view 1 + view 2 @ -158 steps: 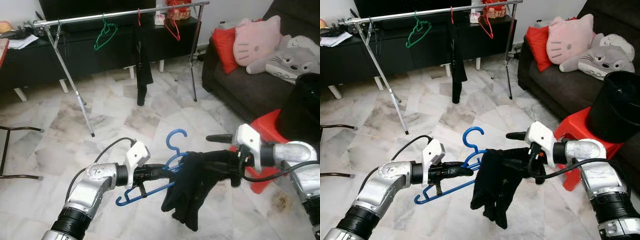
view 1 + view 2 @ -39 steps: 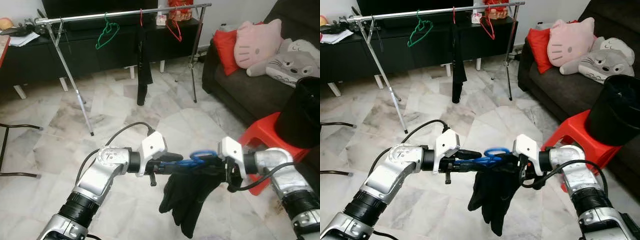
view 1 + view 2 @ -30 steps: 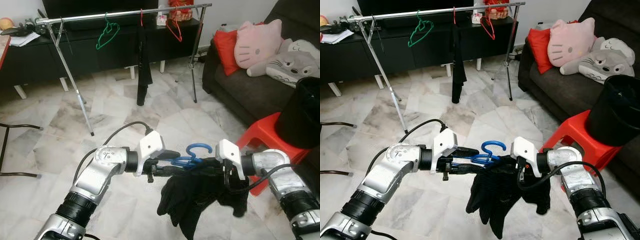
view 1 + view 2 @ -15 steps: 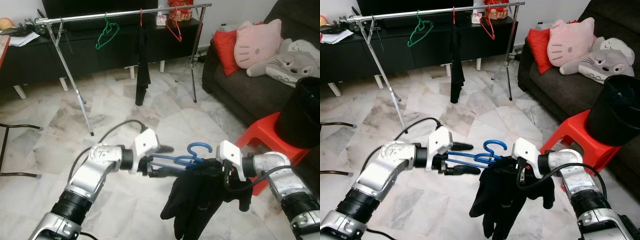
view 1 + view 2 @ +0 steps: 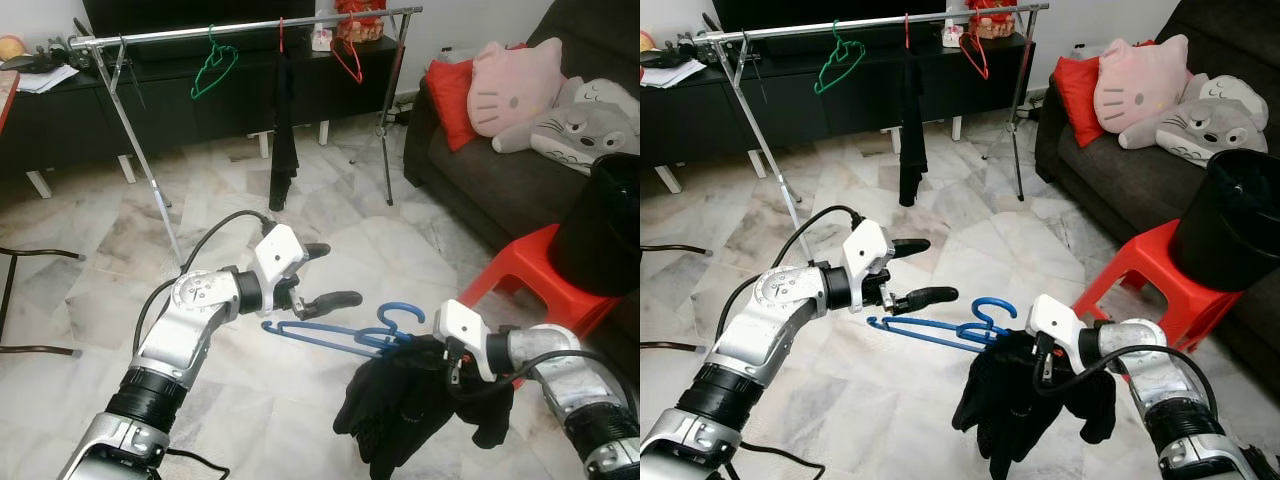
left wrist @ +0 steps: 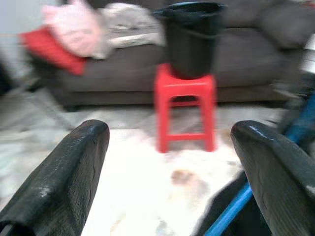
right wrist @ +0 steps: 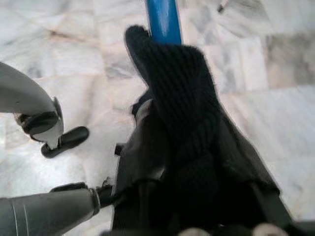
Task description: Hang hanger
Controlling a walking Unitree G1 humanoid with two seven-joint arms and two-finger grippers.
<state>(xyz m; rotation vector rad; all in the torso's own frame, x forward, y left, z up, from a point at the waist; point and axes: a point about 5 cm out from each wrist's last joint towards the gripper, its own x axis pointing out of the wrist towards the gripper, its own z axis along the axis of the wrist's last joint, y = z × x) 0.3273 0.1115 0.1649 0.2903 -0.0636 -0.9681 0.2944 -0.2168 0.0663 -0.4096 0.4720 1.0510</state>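
A blue hanger (image 5: 325,333) with a black garment (image 5: 405,410) draped over its right end hangs in the air before me. My right gripper (image 5: 432,352) holds that end, its fingers pinching the cloth (image 7: 187,137) from either side. Just above the hanger's free end, my left gripper (image 5: 338,272) stands open and apart from it, nothing between its fingers (image 6: 64,172). The silver clothes rail (image 5: 250,27) runs across the far side of the room, carrying a green hanger (image 5: 212,70), a red hanger (image 5: 347,58) and a dark hanging garment (image 5: 285,130).
A red stool (image 5: 515,275) with a black bucket (image 5: 608,220) on it stands close on my right. Behind it is a dark sofa (image 5: 480,170) with cushions. A low black cabinet (image 5: 80,120) lines the far wall. A metal chair frame (image 5: 12,300) is at the left.
My left gripper has let go of the blue hanger and lifted up and left, open. The hanger has dropped lower, held by the right gripper alone.
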